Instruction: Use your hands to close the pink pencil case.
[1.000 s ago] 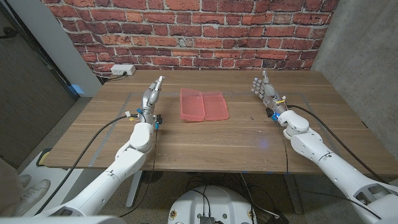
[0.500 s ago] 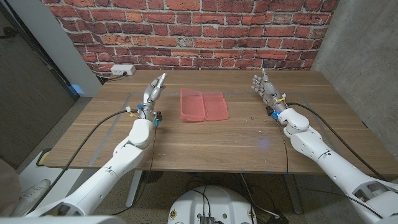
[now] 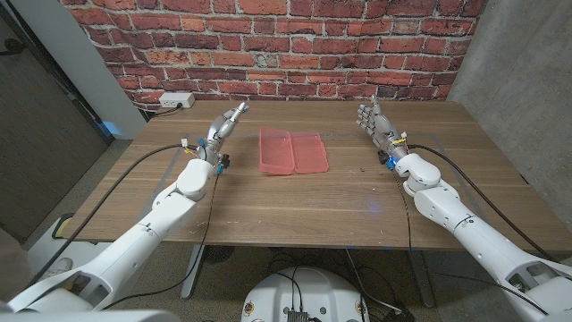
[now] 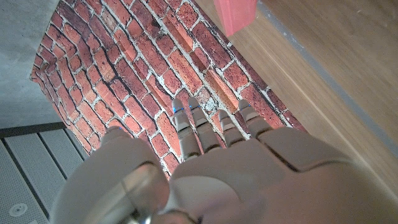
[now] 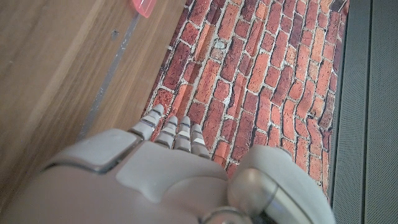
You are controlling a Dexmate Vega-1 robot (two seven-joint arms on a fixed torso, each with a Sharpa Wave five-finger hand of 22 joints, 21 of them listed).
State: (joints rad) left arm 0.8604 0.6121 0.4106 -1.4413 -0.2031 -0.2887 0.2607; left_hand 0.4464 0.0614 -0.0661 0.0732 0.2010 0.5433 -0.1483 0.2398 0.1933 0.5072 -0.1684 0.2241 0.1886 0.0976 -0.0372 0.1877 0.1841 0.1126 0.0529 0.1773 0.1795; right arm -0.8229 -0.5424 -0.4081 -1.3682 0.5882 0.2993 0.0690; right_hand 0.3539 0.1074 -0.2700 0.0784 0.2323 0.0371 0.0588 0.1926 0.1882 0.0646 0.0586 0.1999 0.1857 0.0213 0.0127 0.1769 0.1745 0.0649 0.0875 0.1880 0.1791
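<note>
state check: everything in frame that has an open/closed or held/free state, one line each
pink pencil case: open, both halves spread on the table, untouched.
left hand: open, holds nothing, to the case's left, apart from it.
right hand: open, fingers up, holds nothing, to the case's right, apart from it.

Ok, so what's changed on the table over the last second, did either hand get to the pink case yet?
Not yet. The left hand has moved away from the robot toward the brick wall and leaned in toward the pink pencil case, fingers apart and holding nothing. The right hand has crept slightly inward and farther from the robot, also holding nothing. The case has not moved: it lies open on the table, neither hand touching it.
</note>
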